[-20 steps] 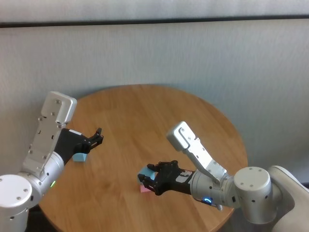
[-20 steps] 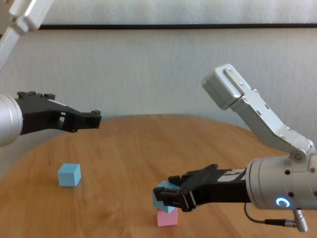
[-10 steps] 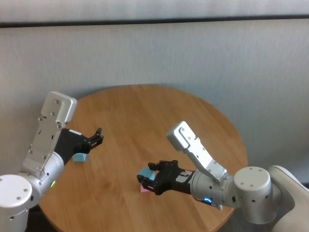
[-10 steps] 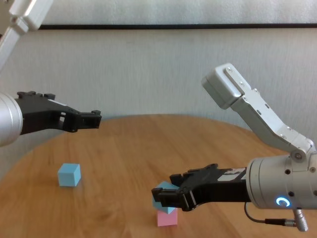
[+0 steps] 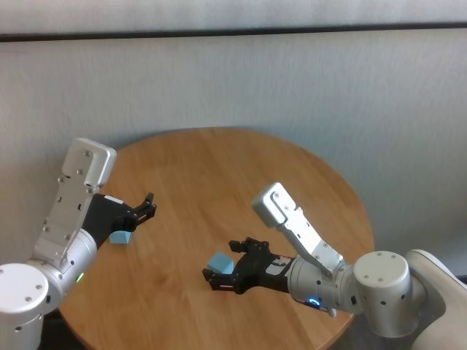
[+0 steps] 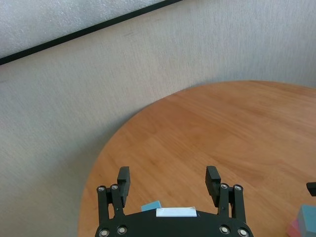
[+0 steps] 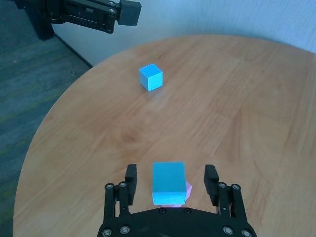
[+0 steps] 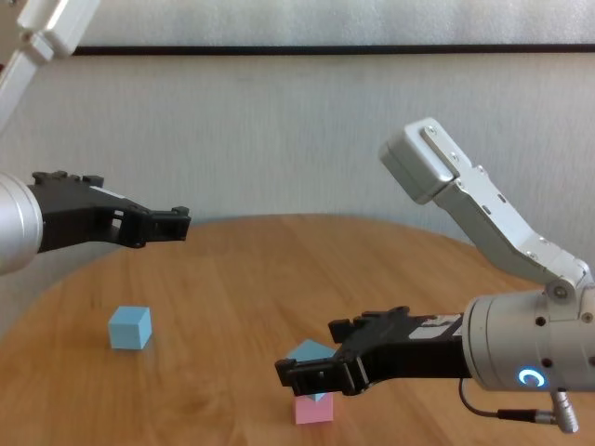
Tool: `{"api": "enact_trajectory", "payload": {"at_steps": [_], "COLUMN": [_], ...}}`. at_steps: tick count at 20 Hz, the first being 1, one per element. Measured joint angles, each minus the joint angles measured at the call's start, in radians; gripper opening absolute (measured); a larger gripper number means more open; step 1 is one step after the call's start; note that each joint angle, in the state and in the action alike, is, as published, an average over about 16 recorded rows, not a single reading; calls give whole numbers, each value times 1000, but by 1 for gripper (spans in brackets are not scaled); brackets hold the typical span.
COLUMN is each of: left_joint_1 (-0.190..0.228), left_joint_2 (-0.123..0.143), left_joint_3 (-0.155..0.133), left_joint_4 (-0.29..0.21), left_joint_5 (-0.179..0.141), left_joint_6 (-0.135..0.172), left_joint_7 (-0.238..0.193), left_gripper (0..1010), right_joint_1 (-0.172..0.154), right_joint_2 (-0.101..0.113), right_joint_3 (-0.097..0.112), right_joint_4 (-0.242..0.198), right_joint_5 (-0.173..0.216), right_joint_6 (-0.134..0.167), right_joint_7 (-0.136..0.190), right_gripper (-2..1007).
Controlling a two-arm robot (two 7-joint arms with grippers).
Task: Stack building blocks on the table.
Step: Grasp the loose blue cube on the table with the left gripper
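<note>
Right wrist view: your right claw (image 7: 169, 183) is standing wide around the blue cube (image 7: 168, 183) sitting on the pink cube (image 8: 313, 410). The second blue cube (image 8: 129, 327) is lying well below your wide-open left claw (image 8: 178, 219) on the counter (image 5: 219, 175).

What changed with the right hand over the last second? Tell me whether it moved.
Yes. The right hand has opened around the blue block, which sits on the pink block; one finger now reaches farther left of that pink block.
</note>
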Motion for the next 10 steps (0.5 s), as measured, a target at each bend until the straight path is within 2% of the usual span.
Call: {"api": "enact_trajectory", "payload": {"at_steps": [4,10], "left_joint_1": [0,0], "left_joint_2": [0,0], "left_joint_3": [0,0], "left_joint_4": [0,0], "left_joint_5": [0,0], "left_joint_6": [0,0], "left_joint_7": [0,0], "left_gripper": [1000,1000], "right_joint_1": [-11,-38], "right_joint_2": [5,13], "right_joint_3": [14,45], "right_joint_4": [-18,-41], "right_joint_5": [2,-26], "right_joint_6": [-31,-118], "right_joint_7": [-18,-85], "right_gripper": [900,985]}}
